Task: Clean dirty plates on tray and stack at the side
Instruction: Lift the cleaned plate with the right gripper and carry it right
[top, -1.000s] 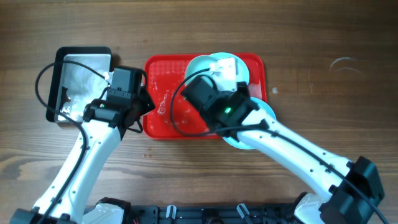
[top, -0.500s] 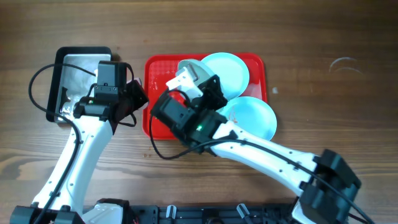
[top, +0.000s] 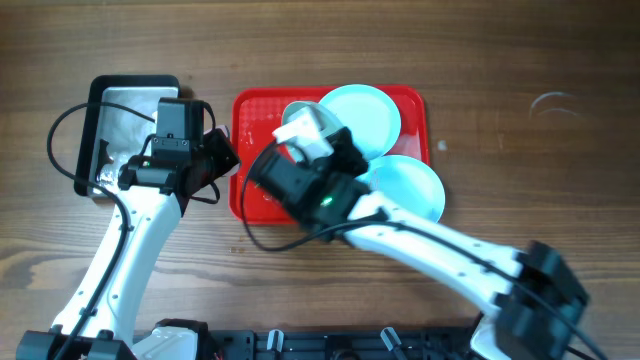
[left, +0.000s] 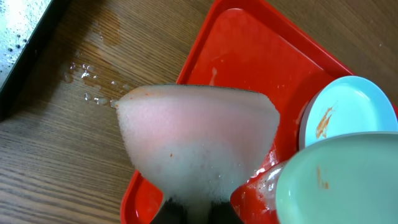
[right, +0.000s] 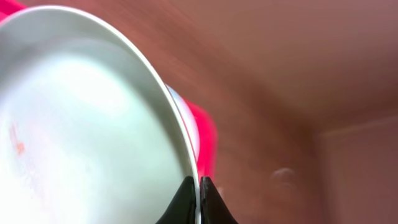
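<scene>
The red tray (top: 255, 200) lies mid-table. One turquoise plate (top: 362, 118) lies at its back right. A second plate (top: 410, 188) lies at the tray's right edge, partly over the table. My right gripper (top: 310, 140) is shut on the rim of a third plate (top: 293, 108) and holds it tilted over the tray's left half. In the right wrist view the jaws (right: 199, 186) pinch that plate (right: 81, 124), which has a small orange smear. My left gripper (left: 199, 211) is shut on a foamy sponge (left: 199, 143) over the tray's left edge (left: 249, 56), next to the held plate (left: 339, 180).
A black-rimmed metal tin (top: 130, 105) with foam stands left of the tray. Water drops (left: 93, 87) lie on the wood between the tin and the tray. The lying plate in the left wrist view (left: 348, 109) has an orange smear.
My right gripper has carried a plate from the tray's back right to its left half, beside the sponge. My left gripper shifted slightly back.
</scene>
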